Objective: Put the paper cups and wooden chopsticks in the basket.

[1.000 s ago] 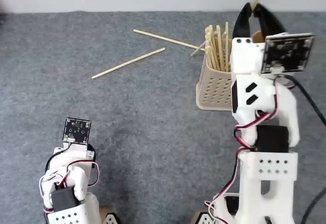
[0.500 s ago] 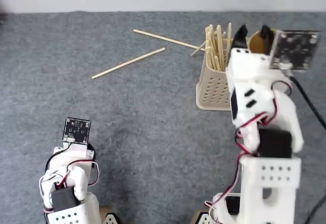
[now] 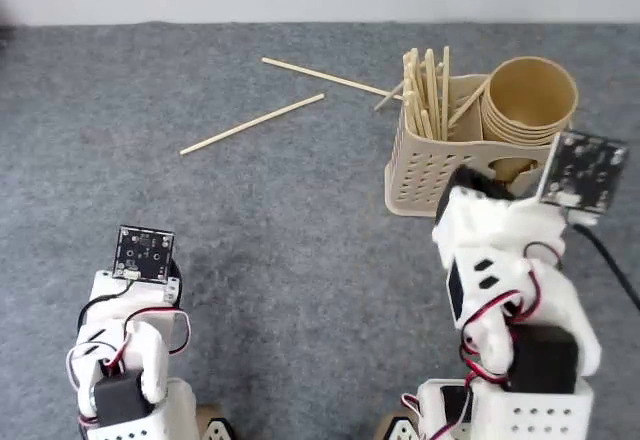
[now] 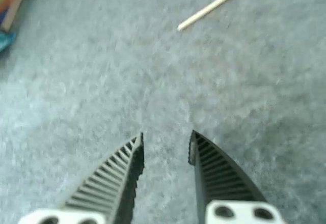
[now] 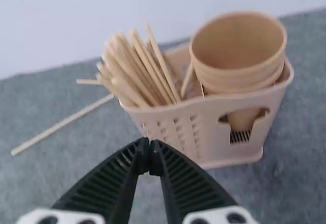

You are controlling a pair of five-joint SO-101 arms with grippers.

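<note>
A beige basket (image 3: 425,175) (image 5: 204,127) stands at the back right. It holds a stack of paper cups (image 3: 528,95) (image 5: 237,48) and a bundle of wooden chopsticks (image 3: 426,90) (image 5: 135,71). Two loose chopsticks lie on the grey mat: one (image 3: 252,124) (image 4: 216,3) in the middle back, another (image 3: 325,77) (image 5: 61,124) leaning toward the basket. My right gripper (image 5: 148,158) is shut and empty, just in front of the basket. My left gripper (image 4: 165,142) is open over bare mat at the front left, well short of the chopstick.
The left arm (image 3: 130,350) sits at the front left, the right arm (image 3: 510,290) at the front right. A pale wall (image 5: 76,15) bounds the grey mat (image 3: 250,230) at the back.
The right arm has pulled back from above the basket toward the front, uncovering the cups. Its gripper, open over the basket before, is now shut. The left arm shifted slightly.
</note>
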